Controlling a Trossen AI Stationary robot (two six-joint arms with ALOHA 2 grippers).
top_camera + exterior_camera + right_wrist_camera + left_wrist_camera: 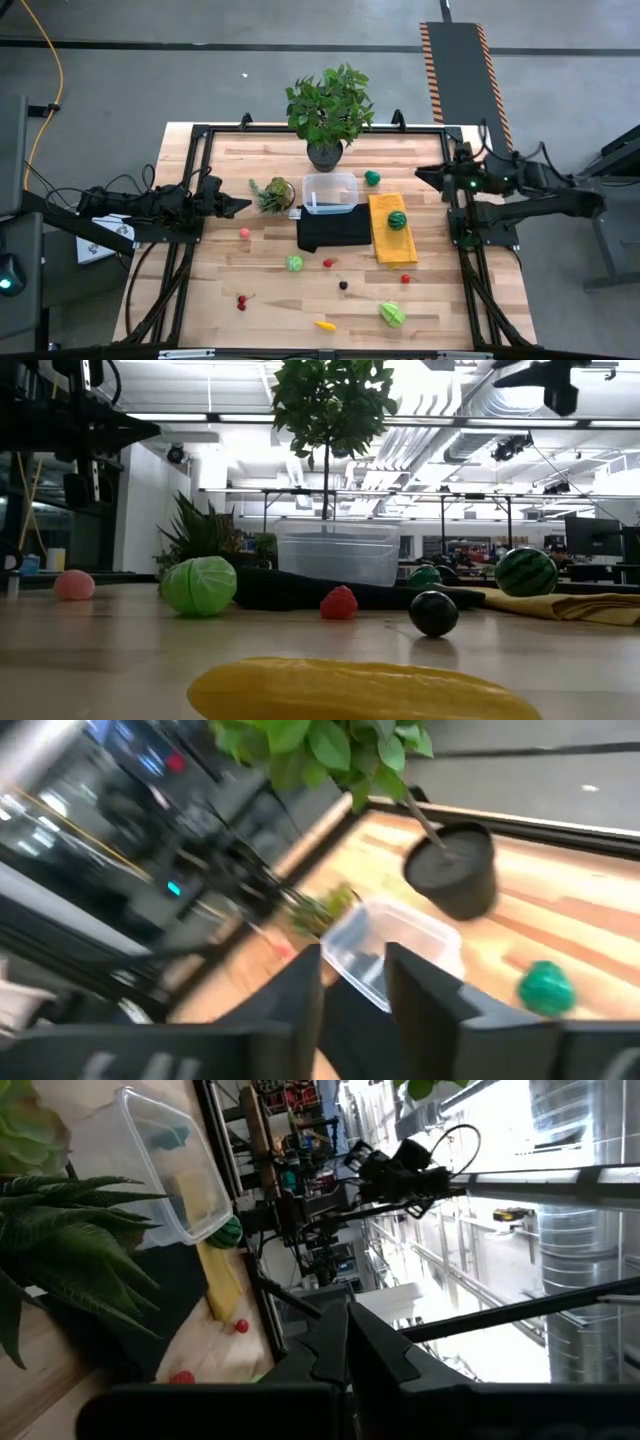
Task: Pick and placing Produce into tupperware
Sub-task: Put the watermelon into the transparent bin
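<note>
The clear tupperware [330, 192] stands mid-table at the far edge of a black cloth [333, 229]; the low view shows the tupperware [337, 555] empty. Produce lies scattered on the wood: a striped dark green ball [397, 219] on the yellow cloth [392, 243], a dark green piece [372, 178], a light green ball [294, 263], a leafy piece [392, 315], red pieces [328, 263], cherries [241, 301] and a yellow piece [324, 324]. My left gripper [245, 207] is shut, level, at the table's left. My right gripper [420, 172] is open, raised at the right.
A big leafy potted plant [328, 112] stands at the far middle. A small spiky plant [272, 193] sits between my left gripper and the tupperware. A pink ball [244, 233] lies near it. Black frame rails [196, 160] border the table.
</note>
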